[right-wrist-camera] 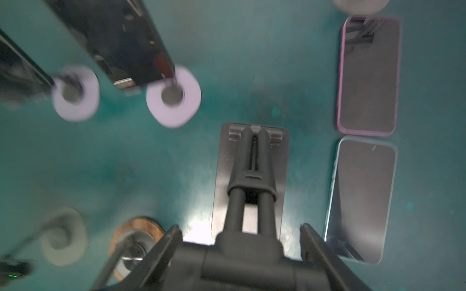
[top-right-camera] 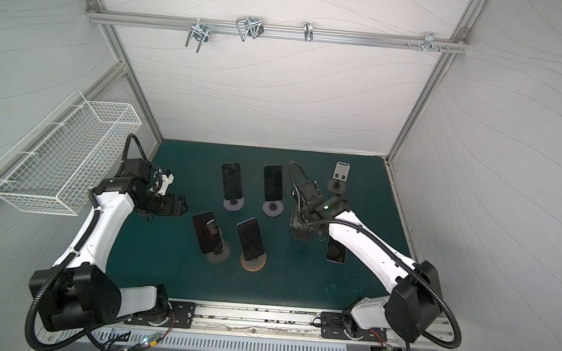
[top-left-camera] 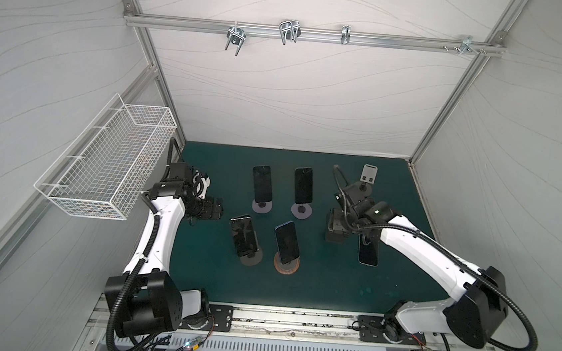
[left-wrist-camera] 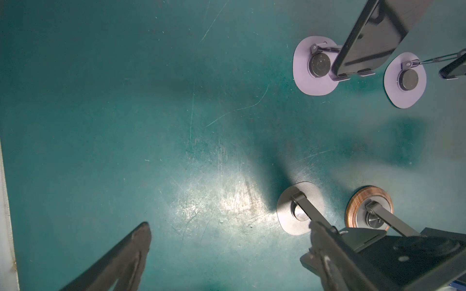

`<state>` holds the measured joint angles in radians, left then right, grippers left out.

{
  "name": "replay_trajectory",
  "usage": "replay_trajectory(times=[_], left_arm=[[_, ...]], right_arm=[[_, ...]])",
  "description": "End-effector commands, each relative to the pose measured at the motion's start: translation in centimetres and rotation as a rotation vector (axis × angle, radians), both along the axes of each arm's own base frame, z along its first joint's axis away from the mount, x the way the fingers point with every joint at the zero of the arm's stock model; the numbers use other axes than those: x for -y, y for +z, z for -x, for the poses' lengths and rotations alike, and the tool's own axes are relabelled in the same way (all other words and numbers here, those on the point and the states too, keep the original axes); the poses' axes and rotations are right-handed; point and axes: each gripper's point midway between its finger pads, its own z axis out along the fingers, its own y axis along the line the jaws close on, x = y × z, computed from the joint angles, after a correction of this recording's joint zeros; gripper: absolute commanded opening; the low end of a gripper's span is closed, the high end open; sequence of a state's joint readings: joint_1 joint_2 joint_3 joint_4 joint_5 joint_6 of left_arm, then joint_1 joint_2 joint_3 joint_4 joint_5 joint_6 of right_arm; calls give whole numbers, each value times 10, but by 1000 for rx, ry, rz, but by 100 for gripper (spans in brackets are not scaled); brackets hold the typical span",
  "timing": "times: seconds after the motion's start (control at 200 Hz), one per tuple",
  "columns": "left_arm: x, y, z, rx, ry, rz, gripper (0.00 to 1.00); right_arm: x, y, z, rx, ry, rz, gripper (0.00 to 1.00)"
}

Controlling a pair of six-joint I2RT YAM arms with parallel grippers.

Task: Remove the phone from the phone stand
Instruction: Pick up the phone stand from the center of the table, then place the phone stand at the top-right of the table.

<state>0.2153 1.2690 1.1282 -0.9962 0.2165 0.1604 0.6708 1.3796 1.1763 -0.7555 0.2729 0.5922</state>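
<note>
wire basket (top-left-camera: 99,174) at 9 o'clock. right gripper (right-wrist-camera: 240,228) clamped on black stand (right-wrist-camera: 249,151) base, loose phone (top-left-camera: 368,255) flat at 3 o'clock. left gripper (left-wrist-camera: 230,224) wide open, holding nothing.

**Tally by kind**

Six phones (top-left-camera: 262,183): four propped, two flat phones (right-wrist-camera: 367,75) at three o'clock. Six stands (top-left-camera: 262,206): four loaded, two bare, namely silver stand (top-left-camera: 369,174) at one o'clock and black stand (right-wrist-camera: 227,156) at three. One basket (top-left-camera: 106,168), four hooks (top-left-camera: 288,31), two arms (top-left-camera: 160,228).
</note>
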Motion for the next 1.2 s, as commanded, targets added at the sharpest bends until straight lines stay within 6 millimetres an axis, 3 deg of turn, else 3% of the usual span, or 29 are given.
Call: replay_trajectory(times=[0.0, 0.125, 0.33, 0.465, 0.665, 0.875, 1.196], left_arm=[[0, 10, -2, 24, -4, 4, 99], [0, 11, -2, 26, -4, 3, 99], [0, 9, -1, 19, -4, 3, 99], [0, 10, -1, 18, -3, 5, 99], [1, 9, 0, 19, -1, 11, 99], [1, 8, 2, 20, -1, 4, 99], [2, 8, 3, 22, -2, 9, 99]], right_arm=[[1, 21, -30, 40, 52, -30, 61], [8, 37, -71, 79, 37, -42, 61], [15, 42, -139, 131, 20, -32, 61], [22, 29, -182, 132, -3, -17, 61], [35, -9, -235, 108, -19, -20, 60], [35, -33, -260, 78, 22, 37, 60], [37, -57, -267, 28, 33, 69, 64]])
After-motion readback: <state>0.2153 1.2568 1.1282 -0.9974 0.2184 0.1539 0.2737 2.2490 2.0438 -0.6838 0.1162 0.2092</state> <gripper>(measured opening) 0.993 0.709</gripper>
